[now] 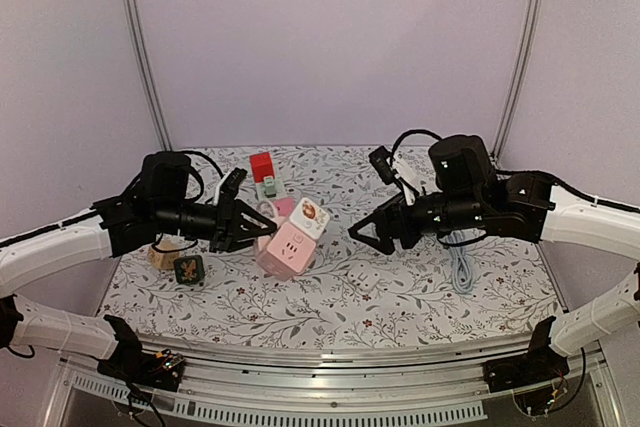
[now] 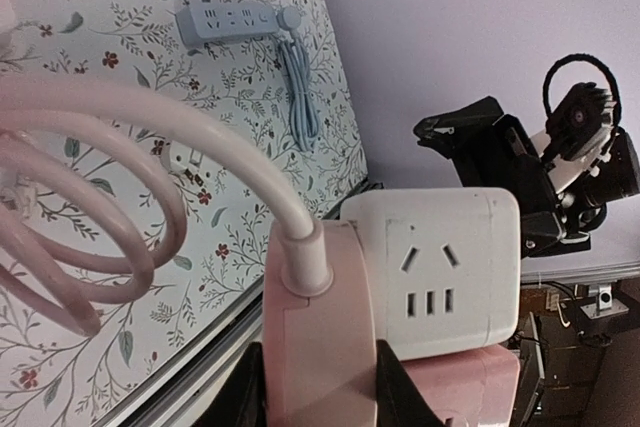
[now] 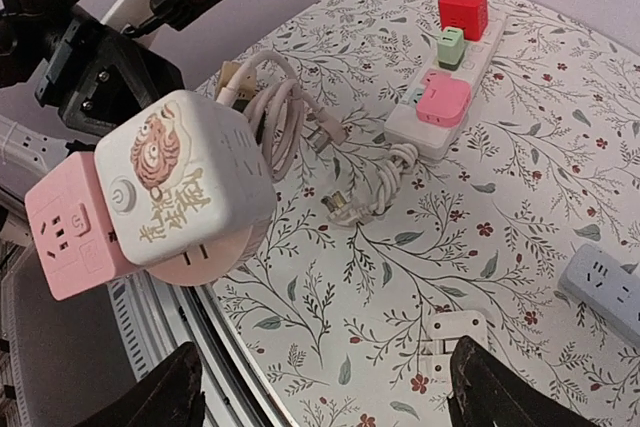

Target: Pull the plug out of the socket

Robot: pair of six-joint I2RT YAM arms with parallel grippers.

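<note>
The left jaws are clamped on the pink cube-shaped plastic socket [image 1: 283, 250], holding it up off the floral-patterned tabletop [image 1: 420, 307], a little left of centre in the overhead view. The white cube-shaped plug with an orange cartoon face [image 1: 311, 215] is seated against the socket's side that faces the right arm, the two cubes pressed flush together. A thick pink coiled cord [image 2: 100, 197] leaves the socket and loops down toward the tabletop. The right jaws stand wide apart with nothing between them, pointing at the white plug from the right, near it but not touching (the overhead view shows a gap between their tips and the cube). Behind the held pair, a long white power strip [image 3: 420, 132] lies on the tabletop carrying a red cube adapter [image 3: 463, 9], a small green plug [image 3: 450, 47] and a pink square plug [image 3: 443, 102] in a row, with a bundled white cable [image 3: 385, 172] at its near end. A flat white plug [image 3: 455, 332] lies loose on the tabletop below the right jaws, and a pale blue-grey power strip [image 2: 225, 22] with its own cable lies farther right.
</note>
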